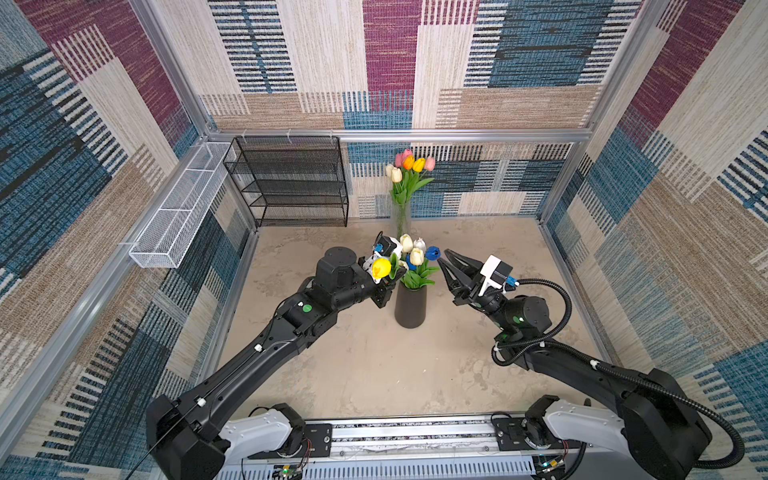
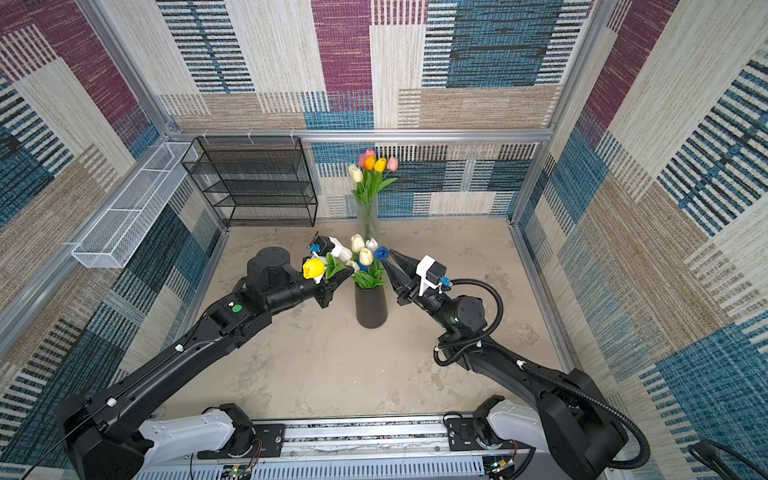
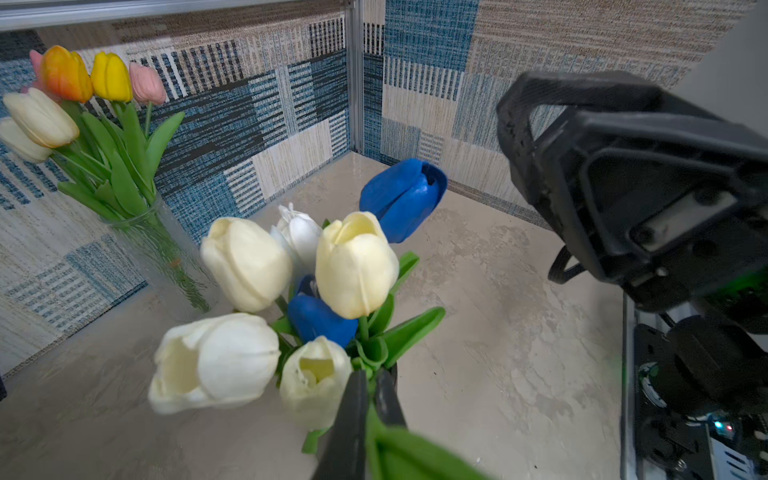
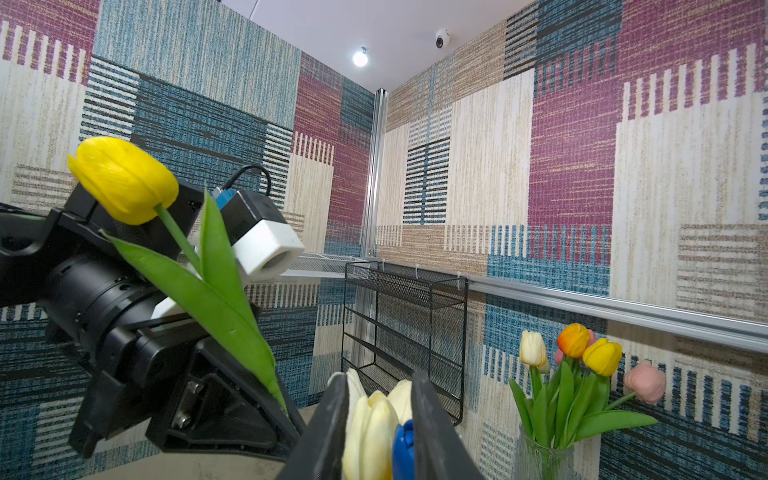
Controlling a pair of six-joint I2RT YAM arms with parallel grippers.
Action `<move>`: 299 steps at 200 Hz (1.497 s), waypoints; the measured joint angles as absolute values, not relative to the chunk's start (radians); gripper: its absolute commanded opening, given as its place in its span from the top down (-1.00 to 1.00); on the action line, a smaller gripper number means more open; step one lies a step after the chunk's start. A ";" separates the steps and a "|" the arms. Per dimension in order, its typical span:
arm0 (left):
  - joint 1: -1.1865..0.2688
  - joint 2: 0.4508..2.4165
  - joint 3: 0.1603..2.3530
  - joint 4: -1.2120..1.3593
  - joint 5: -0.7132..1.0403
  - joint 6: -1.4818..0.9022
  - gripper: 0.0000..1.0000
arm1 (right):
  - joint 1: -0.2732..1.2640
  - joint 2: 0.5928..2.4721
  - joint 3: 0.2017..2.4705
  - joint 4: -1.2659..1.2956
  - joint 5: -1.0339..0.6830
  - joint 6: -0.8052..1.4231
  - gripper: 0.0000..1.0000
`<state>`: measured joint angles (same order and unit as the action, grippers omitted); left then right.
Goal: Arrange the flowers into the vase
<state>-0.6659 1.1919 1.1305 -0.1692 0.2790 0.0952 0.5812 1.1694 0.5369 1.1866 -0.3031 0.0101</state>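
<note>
Seen from above, a tapered matt black vase (image 1: pixel 410 309) stands at the centre of the frame on a mottled beige tabletop (image 1: pixel 374 365). It holds white, cream and blue artificial tulips (image 1: pixel 417 256). Reaching in from the left, the left gripper (image 1: pixel 398 275) is clenched on the green stem of a yellow artificial tulip (image 1: pixel 381 268), its tips at the vase's rim. The yellow head leans back over the wrist, so the stem slants. Leaves hide whether the stem's end is inside the mouth. From the right, the right gripper (image 1: pixel 443 255) is parted and grasps nothing, just beside a blue tulip head (image 1: pixel 432 252).

A good insertion likely means tipping the stem more upright, threading it down between the leaves, and unclenching only once it sits deep.

At upper centre, a clear glass vase (image 1: pixel 401 216) holds pink, orange and yellow tulips (image 1: pixel 408 163).
</note>
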 measured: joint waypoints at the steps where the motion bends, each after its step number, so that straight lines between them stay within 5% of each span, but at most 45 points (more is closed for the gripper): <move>1: -0.666 1.194 1.135 -0.175 0.281 0.096 1.00 | 0.581 1.169 0.537 1.187 -0.303 0.010 0.42; 107: -0.666 1.246 1.315 -0.442 0.298 0.136 1.00 | 0.581 1.167 0.516 1.187 -0.282 -0.004 0.41; 254: -0.683 1.365 1.375 -0.461 0.286 0.149 1.00 | 0.581 1.147 0.483 1.189 -0.254 -0.027 0.38; 286: -0.694 1.390 1.384 -0.483 0.287 0.149 0.86 | 0.581 1.162 0.483 1.189 -0.252 -0.028 0.37; 299: -0.694 1.391 1.383 -0.485 0.287 0.149 0.59 | 0.581 1.171 0.483 1.189 -0.252 -0.028 0.36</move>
